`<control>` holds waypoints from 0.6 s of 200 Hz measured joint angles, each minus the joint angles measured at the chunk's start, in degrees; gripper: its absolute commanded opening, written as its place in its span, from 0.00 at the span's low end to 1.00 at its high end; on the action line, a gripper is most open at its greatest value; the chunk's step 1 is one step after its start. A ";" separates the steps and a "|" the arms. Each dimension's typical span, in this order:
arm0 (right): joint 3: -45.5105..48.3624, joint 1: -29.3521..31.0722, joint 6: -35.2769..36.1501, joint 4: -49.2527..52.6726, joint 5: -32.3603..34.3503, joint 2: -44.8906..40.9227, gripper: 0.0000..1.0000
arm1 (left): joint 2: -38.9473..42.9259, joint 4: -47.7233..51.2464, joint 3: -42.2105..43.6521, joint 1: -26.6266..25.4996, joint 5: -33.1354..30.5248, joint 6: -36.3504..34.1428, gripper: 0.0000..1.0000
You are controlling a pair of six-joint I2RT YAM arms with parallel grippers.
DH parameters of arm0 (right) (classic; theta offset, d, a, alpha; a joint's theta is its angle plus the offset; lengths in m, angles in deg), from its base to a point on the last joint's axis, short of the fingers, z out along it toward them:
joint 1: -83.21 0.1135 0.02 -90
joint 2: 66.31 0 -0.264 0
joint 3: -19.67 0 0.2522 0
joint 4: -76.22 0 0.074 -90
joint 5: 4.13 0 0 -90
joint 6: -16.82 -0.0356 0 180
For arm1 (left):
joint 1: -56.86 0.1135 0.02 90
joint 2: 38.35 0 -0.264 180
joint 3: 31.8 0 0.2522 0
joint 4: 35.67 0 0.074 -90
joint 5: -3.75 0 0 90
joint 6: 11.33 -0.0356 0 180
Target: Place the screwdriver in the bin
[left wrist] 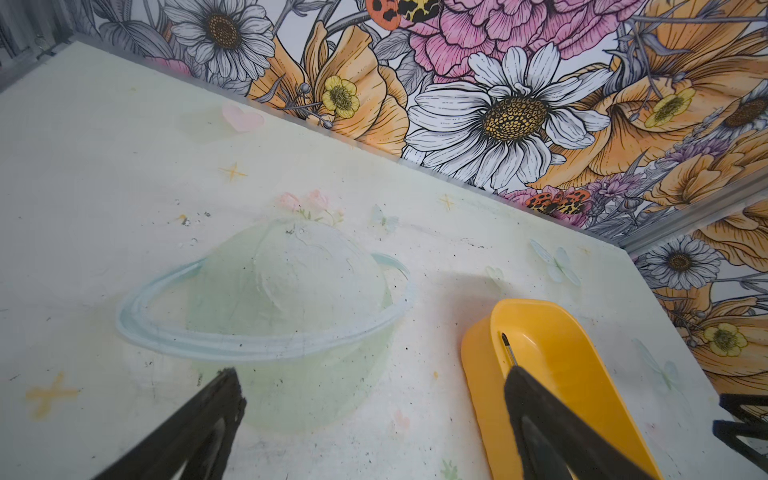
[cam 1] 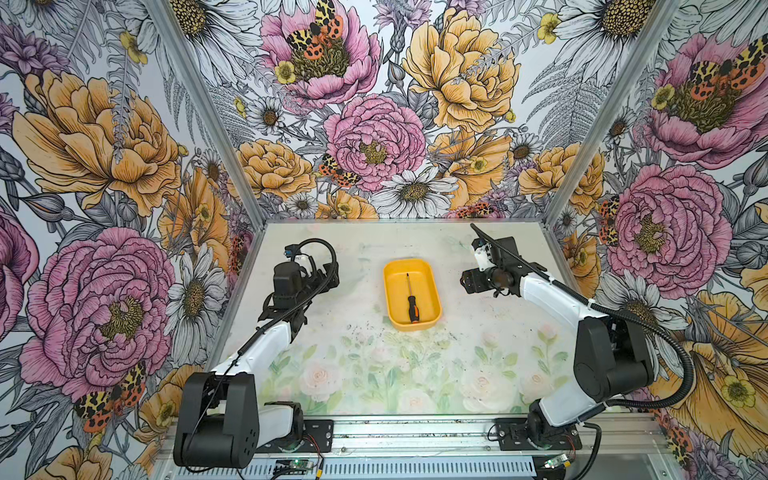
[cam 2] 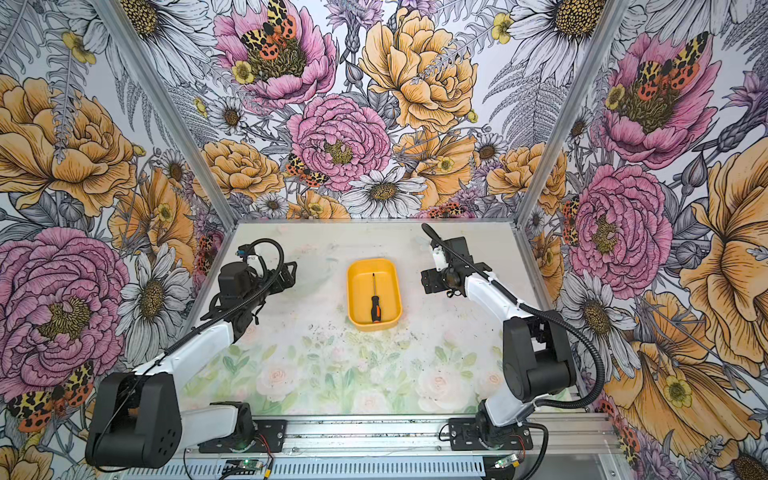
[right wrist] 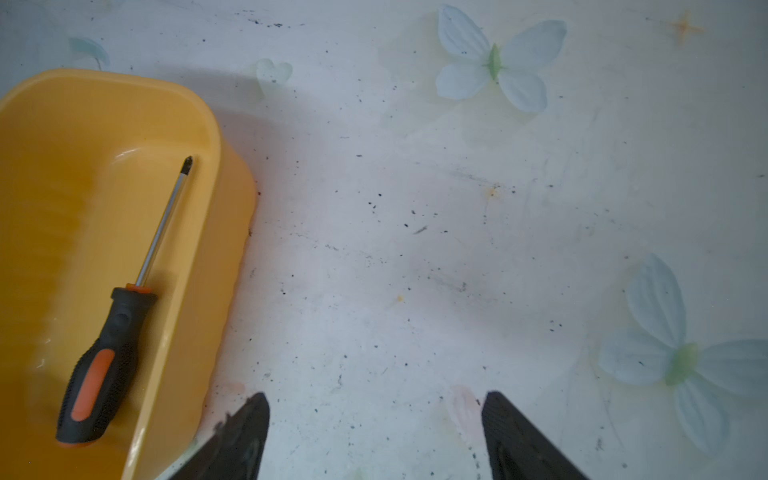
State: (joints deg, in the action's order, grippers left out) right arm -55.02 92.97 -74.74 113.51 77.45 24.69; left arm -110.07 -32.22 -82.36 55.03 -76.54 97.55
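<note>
Screwdriver [cam 1: 411, 301] lies flat inside the bin, lengthwise, with the handle toward the robot and the tip toward the back wall. I judge the placing done, so the step in hand is getting the arms clear.

Table [cam 1: 374, 374] carries nothing else, only dark specks. Bin [cam 1: 407, 260] sits mid-table between the two arms and touches neither.

Left gripper [left wrist: 372, 372] has its jaws spread with nothing between them, and it is off to the bin's left. Right gripper [right wrist: 376, 395] is also spread wide and empty, over bare table near the bin's right wall.

To finish well, lift the right gripper upward before swinging it back, so no finger catches the rim. The bin is shallow and looks light, so a nudge could slide or tip it. The slim shaft would roll easily if the bin is jolted.
</note>
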 measured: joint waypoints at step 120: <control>27.74 -9.14 -0.46 -40.28 8.24 -7.61 0.82 | -2.80 -17.92 7.02 4.96 -1.09 -12.41 0.99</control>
State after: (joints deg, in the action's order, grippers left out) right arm -27.29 83.83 -75.20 73.23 85.69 17.08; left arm -112.87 -50.14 -75.35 59.99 -77.63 85.13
